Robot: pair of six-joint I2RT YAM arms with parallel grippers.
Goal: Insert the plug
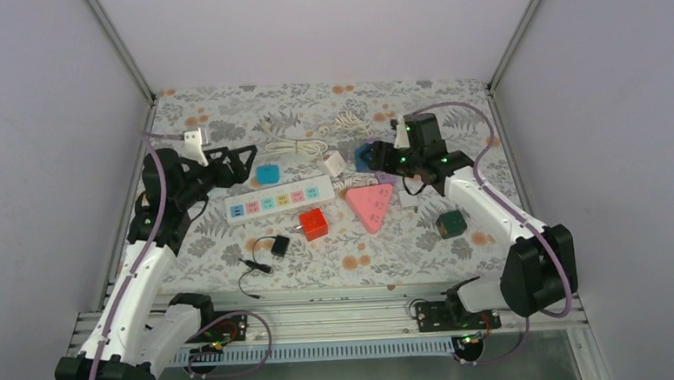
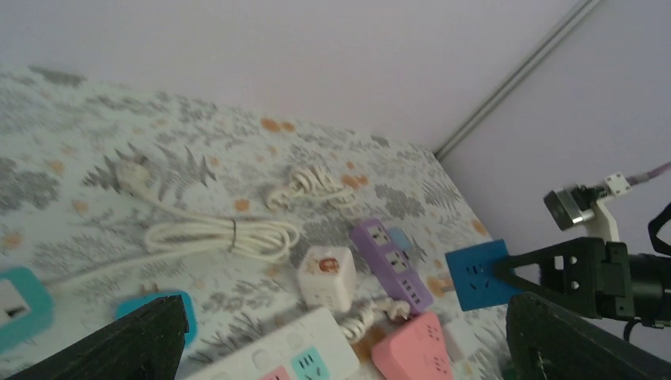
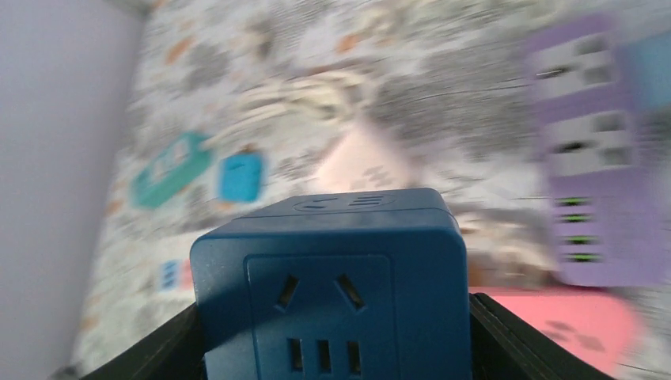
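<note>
Looking down from the top camera, we see the right gripper (image 1: 372, 156) clamped on a blue socket cube (image 1: 362, 161) and the left gripper (image 1: 243, 163) spread open and holding nothing, beside a teal adapter (image 1: 267, 174). Our right wrist view shows the cube's socket face, its slots unfilled. The left wrist view makes out the white plug (image 2: 130, 172), lying on the bench (image 2: 71, 111) at the end of its coiled cord (image 2: 221, 235), well apart from both grippers.
</note>
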